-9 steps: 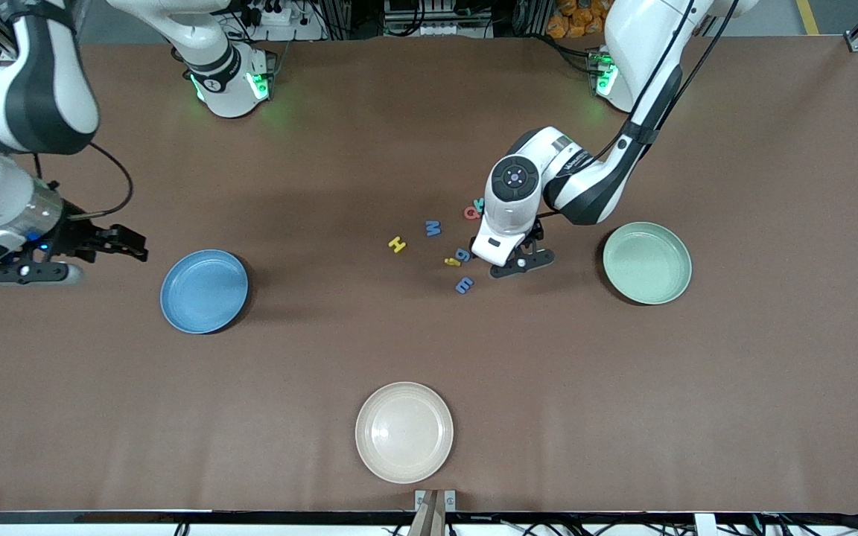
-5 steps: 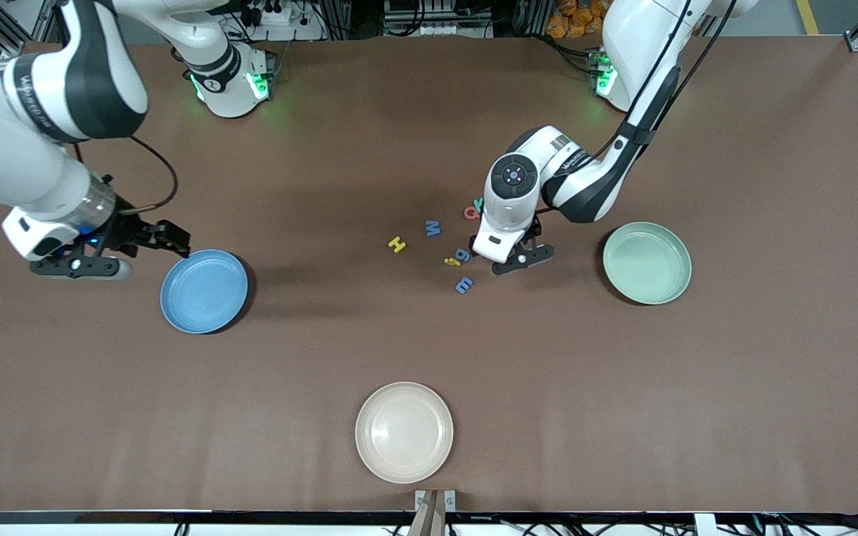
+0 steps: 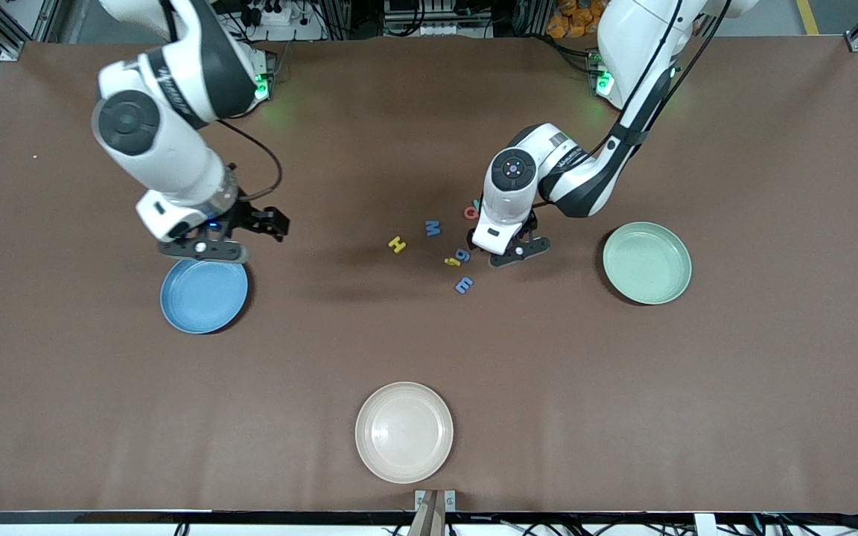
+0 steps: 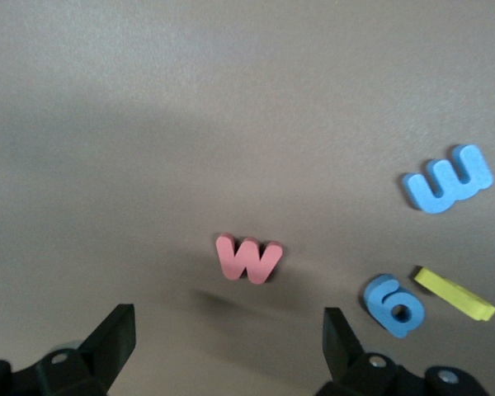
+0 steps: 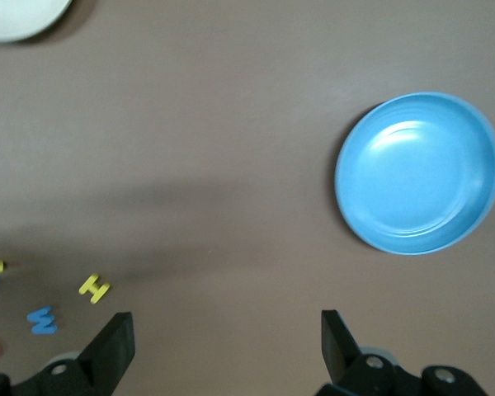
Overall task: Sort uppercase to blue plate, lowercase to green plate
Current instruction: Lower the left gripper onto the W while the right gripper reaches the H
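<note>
my left end effector (image 4: 223, 346) hangs wide apart over the little red foam w (image 4: 247, 259), next i drop, pinch, carry to the mint-green plastic plate (image 3: 647, 263).

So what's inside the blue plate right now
Nothing shows in the blue plate; the right wrist view sees its whole bowl bare. In the front view the right gripper covers only part of its rim.
</note>
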Action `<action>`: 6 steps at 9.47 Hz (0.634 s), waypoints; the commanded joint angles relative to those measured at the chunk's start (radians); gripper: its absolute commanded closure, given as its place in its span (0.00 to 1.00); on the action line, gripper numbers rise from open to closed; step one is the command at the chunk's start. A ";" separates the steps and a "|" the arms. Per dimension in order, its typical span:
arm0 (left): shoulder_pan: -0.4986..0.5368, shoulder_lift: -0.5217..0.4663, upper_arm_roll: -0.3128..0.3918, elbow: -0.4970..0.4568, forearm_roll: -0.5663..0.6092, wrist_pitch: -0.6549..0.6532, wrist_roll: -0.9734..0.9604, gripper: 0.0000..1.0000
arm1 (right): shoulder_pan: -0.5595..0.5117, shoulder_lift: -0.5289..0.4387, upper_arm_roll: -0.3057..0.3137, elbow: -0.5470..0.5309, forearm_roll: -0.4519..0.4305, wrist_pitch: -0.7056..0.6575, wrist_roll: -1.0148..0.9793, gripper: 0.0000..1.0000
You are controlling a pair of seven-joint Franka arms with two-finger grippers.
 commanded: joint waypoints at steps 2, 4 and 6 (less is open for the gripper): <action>0.011 0.001 0.000 -0.016 0.139 0.026 -0.017 0.00 | 0.111 0.107 -0.008 0.009 -0.006 0.092 0.090 0.00; 0.012 0.035 0.001 -0.011 0.184 0.079 -0.017 0.00 | 0.186 0.175 -0.008 0.012 -0.008 0.202 0.264 0.00; 0.015 0.047 0.001 -0.003 0.198 0.098 -0.015 0.00 | 0.255 0.253 -0.010 0.012 -0.009 0.302 0.475 0.00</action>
